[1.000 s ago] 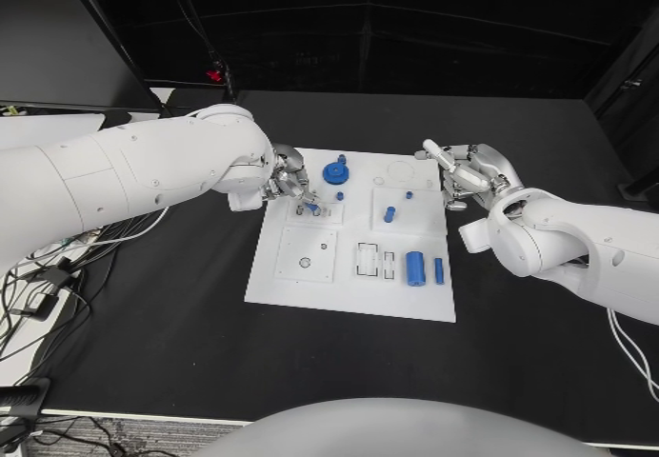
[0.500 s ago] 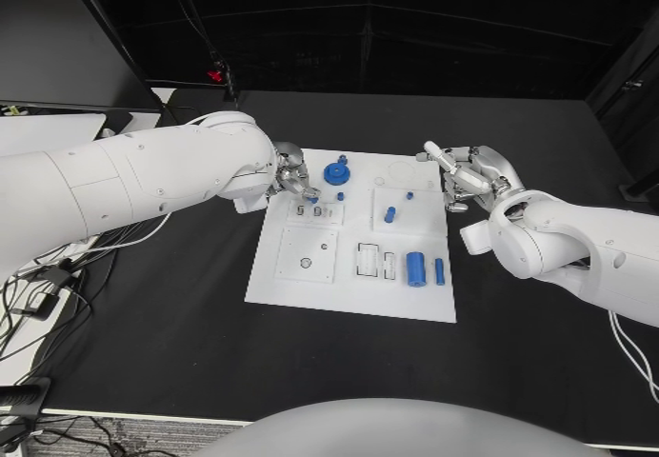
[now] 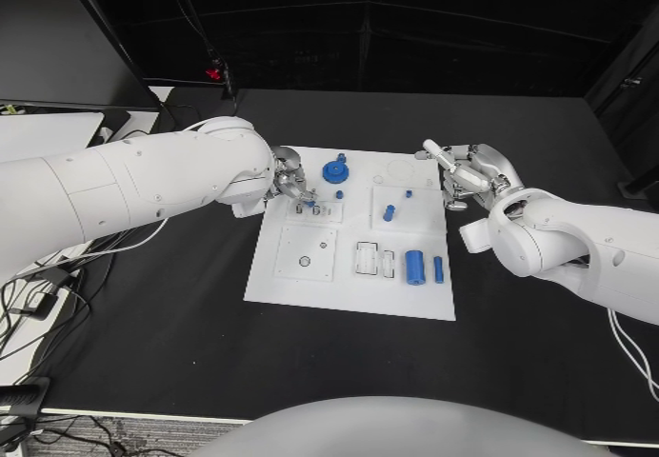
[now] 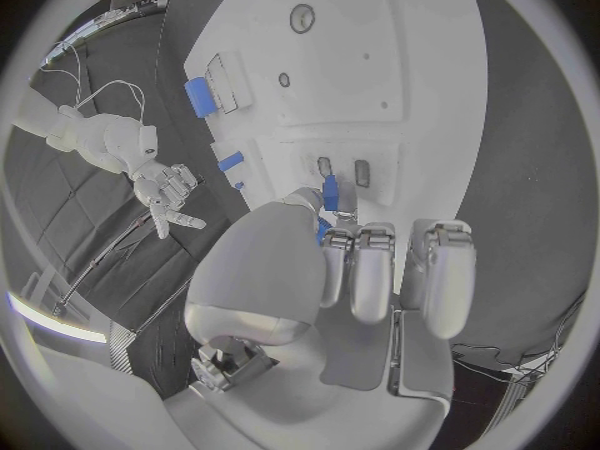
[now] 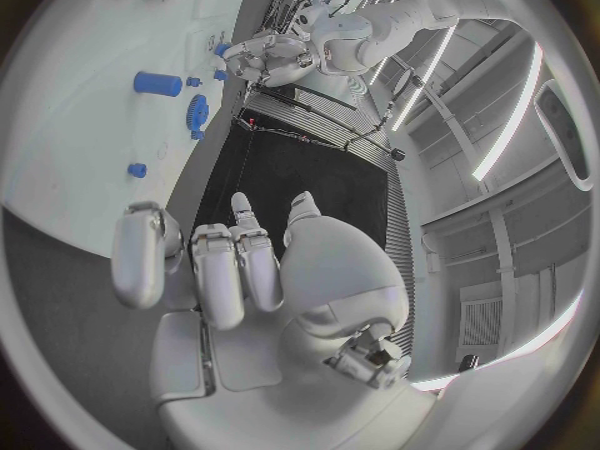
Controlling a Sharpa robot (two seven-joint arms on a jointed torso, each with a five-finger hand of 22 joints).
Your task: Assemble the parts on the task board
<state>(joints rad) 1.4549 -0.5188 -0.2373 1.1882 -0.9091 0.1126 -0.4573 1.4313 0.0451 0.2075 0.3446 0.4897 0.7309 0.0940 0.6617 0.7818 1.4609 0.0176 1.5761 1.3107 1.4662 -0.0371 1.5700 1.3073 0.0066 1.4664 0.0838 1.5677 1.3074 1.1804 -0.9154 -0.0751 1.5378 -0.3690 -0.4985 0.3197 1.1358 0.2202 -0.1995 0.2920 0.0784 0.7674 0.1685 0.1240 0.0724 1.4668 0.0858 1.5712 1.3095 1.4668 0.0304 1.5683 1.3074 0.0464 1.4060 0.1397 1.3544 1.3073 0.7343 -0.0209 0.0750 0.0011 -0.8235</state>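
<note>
Nearest on the task board (image 3: 275,290), two blue parts lying side by side in the right-hand recesses: a thick cylinder (image 3: 415,267) and, just beside it toward the right edge, a slimmer bar (image 3: 440,270). Left of those, pale rectangular slots (image 3: 373,258), then a square plate with a ring-shaped hole (image 3: 307,259). All on the white board, middle of the black table (image 3: 179,343).

Further in, a short blue peg (image 3: 389,213) on the middle right panel, with a smaller blue stub (image 3: 408,194) just beyond it.

Over at the board's left edge, the left hand (image 3: 289,183), reaching in over the small slotted block. From the left wrist camera, a small blue part (image 4: 330,192) pinched between thumb and a fingertip, held right above the pair of dark slots (image 4: 341,171); the rest of the fingers (image 4: 375,270) curled in alongside. Whether the part touches the block, cannot tell.

Right side now: the right hand (image 3: 467,175) hovering off the board's right edge, apart from the parts. From its own wrist camera, fingers (image 5: 213,260) bent in together, thumb beside them, nothing in the grasp.

Farthest back, the blue gear (image 3: 335,172) with its knob standing near the board's far edge, between the two hands, and a pale round recess (image 3: 400,171) to its right.
</note>
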